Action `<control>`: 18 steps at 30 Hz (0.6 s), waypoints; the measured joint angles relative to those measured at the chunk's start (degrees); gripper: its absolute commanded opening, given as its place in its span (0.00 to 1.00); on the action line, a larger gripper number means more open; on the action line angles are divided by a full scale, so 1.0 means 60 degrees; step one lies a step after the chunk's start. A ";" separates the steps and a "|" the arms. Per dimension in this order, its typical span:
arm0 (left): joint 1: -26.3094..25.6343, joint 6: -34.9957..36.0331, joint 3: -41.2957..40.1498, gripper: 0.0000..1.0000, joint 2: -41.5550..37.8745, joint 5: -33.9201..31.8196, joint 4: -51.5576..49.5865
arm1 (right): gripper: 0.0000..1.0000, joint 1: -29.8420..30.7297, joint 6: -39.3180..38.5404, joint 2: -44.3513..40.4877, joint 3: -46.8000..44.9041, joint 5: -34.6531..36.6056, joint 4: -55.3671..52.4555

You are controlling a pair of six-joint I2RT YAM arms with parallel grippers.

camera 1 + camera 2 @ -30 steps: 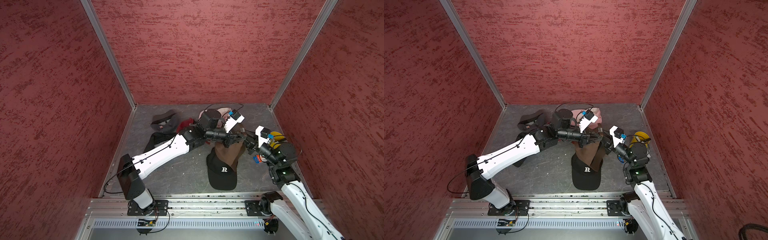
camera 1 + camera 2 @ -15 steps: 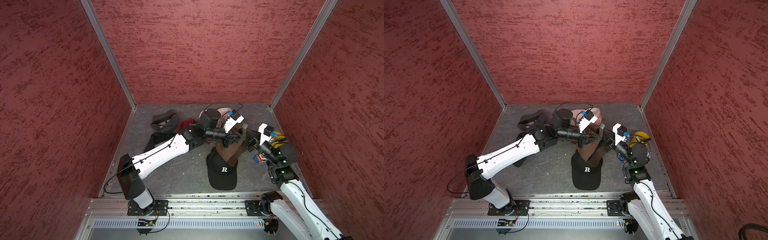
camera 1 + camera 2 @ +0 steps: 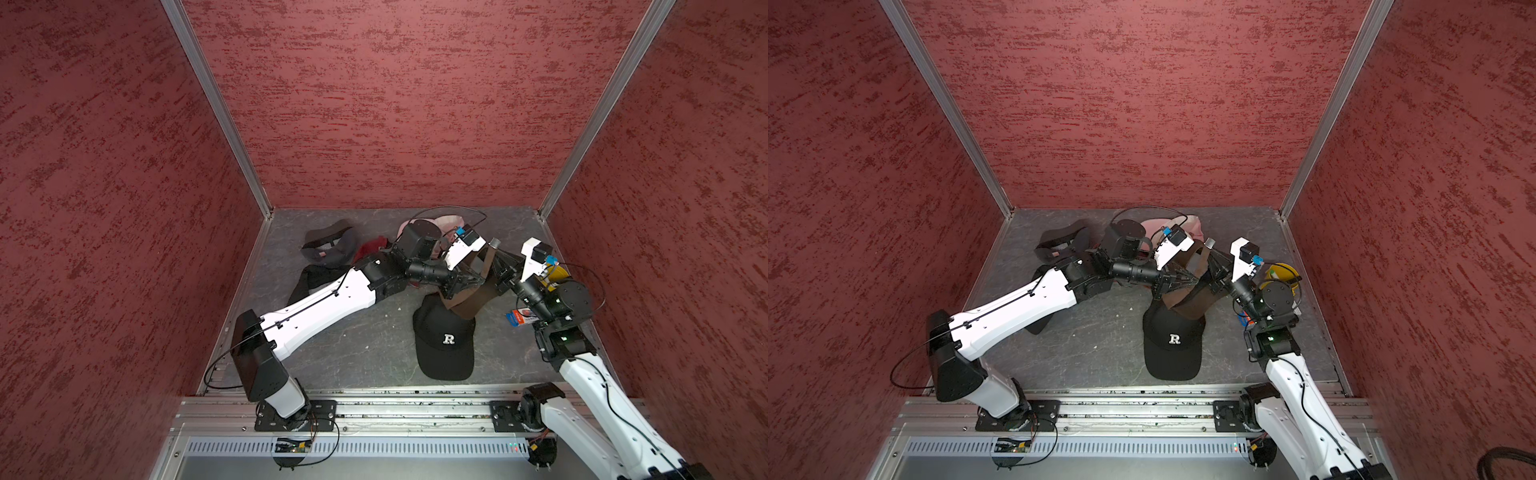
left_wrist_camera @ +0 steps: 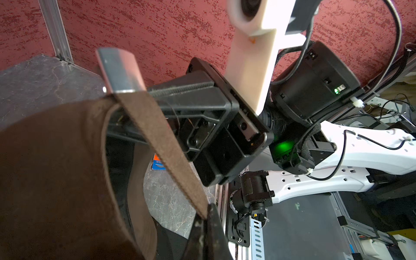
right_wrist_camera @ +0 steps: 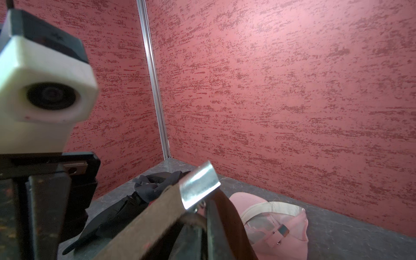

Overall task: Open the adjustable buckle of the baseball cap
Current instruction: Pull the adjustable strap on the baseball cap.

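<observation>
A brown baseball cap hangs above the floor between my two arms. Its silver buckle points up, and the brown strap runs from the buckle down to my left gripper. That gripper is shut on the strap's free end. My right gripper is shut on the cap's back band just under the buckle. What lies between its fingertips is partly hidden by the strap.
A black cap with a white R lies on the floor under the brown one. Grey, red and pink caps sit at the back. A yellow object and a blue packet lie by the right arm.
My right gripper has moved in to the cap and shut on the band by the buckle. The left gripper has kept its hold on the strap.
</observation>
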 measured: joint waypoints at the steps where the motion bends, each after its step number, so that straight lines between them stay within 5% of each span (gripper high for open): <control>1: 0.0000 0.0033 -0.0040 0.00 -0.0036 -0.0004 -0.0015 | 0.00 0.0000 0.0033 0.0007 0.0044 0.0062 -0.0004; 8: 0.0004 0.0029 -0.0433 0.00 -0.0226 -0.0273 0.0291 | 0.00 0.0000 0.0106 0.0055 0.0670 0.0980 -0.0474; 13: 0.0000 -0.0073 -0.0437 0.42 -0.0226 -0.1060 0.0812 | 0.00 0.0004 0.0277 0.0069 0.1115 0.1701 -0.0885; 18: -0.0044 -0.0164 -0.0743 0.56 -0.0437 -0.2473 0.1552 | 0.00 0.0015 0.0991 0.0226 0.1530 0.2816 -0.1239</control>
